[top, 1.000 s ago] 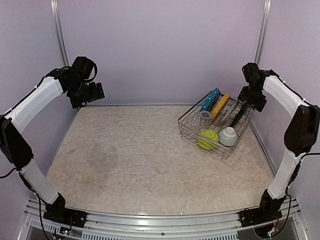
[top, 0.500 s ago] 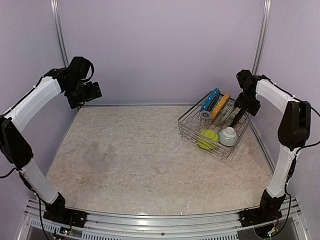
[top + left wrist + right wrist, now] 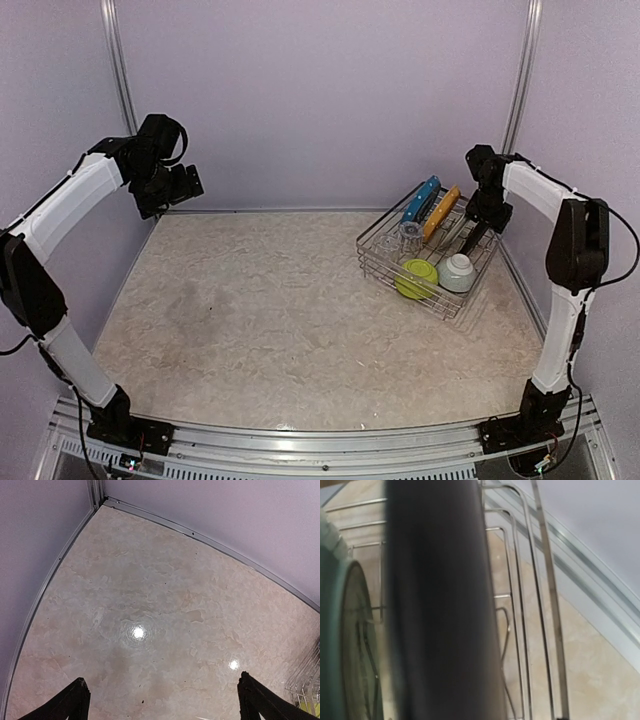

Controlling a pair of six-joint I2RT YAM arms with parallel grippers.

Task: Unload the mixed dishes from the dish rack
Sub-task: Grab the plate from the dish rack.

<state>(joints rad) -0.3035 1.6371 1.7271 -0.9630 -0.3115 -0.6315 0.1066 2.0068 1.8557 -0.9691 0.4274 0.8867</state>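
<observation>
One dish rack (image 3: 385,272), table's (image 3: 280,320) right edge

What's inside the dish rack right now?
Standing on edge in the dish rack: blue plate, yellow plate, black square plate. In front: lime-green bowl, pale grey-green bowl, a clear glass. The right arm covers the black plate's top. A teal plate stands beside it.

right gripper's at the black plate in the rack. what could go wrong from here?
1. The black square plate stands close beside the teal flowered plate, so the right gripper may knock the teal one on the lift.
2. The black plate stands among the dish rack wires. A tilted pull could snag it and drag the rack.
</observation>
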